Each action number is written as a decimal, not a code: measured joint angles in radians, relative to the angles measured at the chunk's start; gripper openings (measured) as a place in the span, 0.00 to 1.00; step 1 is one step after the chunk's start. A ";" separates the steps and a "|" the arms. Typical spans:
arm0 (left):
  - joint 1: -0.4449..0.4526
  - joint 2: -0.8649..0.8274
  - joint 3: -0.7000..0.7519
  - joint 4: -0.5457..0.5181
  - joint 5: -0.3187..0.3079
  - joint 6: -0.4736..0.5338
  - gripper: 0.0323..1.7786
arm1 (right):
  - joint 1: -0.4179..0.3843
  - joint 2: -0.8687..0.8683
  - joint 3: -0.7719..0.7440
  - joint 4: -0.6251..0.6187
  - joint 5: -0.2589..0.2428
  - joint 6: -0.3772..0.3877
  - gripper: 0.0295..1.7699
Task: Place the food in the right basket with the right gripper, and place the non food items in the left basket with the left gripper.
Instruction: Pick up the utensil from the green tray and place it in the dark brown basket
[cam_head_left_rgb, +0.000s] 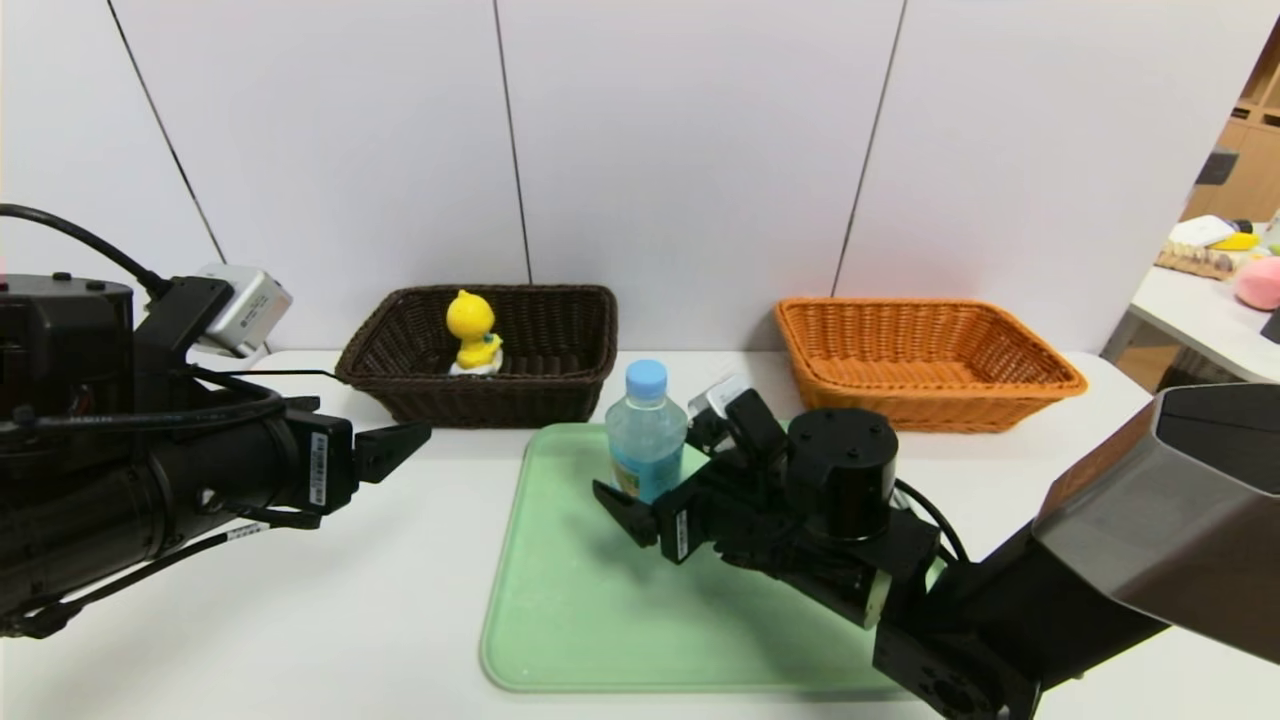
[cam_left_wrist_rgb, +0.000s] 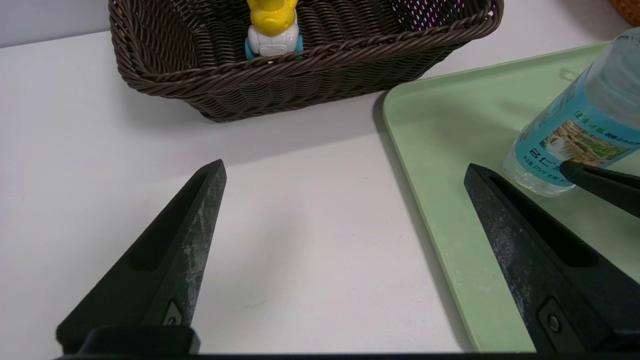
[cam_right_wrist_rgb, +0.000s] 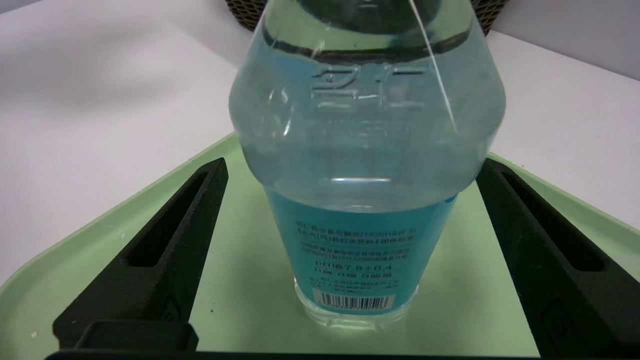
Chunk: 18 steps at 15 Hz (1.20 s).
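Note:
The food, a clear bottle (cam_head_left_rgb: 647, 430) (cam_right_wrist_rgb: 360, 220) with a light-blue cap and blue label, stands upright on the green tray (cam_head_left_rgb: 600, 620). My right gripper (cam_head_left_rgb: 660, 465) (cam_right_wrist_rgb: 352, 165) is open, one finger on each side of the bottle's lower body with a gap on both sides. A yellow duck toy (cam_head_left_rgb: 472, 335) (cam_left_wrist_rgb: 272, 25) stands inside the dark brown left basket (cam_head_left_rgb: 560, 390) (cam_left_wrist_rgb: 325, 75). My left gripper (cam_head_left_rgb: 400, 445) (cam_left_wrist_rgb: 344, 165) hangs open and empty over the white table, in front of that basket and beside the tray's left edge. The orange right basket (cam_head_left_rgb: 980, 405) is empty.
Both baskets stand at the back of the white table (cam_head_left_rgb: 300, 620), close to the wall. The tray (cam_left_wrist_rgb: 450, 150) lies in the middle front. A second table with loose items (cam_head_left_rgb: 1220, 300) stands off to the far right.

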 joint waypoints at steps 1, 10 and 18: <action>0.000 0.000 0.000 0.000 0.000 0.001 0.95 | 0.000 0.006 -0.009 -0.012 -0.003 0.001 0.97; 0.000 0.012 -0.001 0.000 0.000 0.001 0.95 | -0.002 0.073 -0.032 -0.097 -0.024 0.004 0.97; 0.001 0.021 0.004 -0.002 -0.002 -0.005 0.95 | -0.004 0.101 -0.057 -0.105 -0.039 0.005 0.97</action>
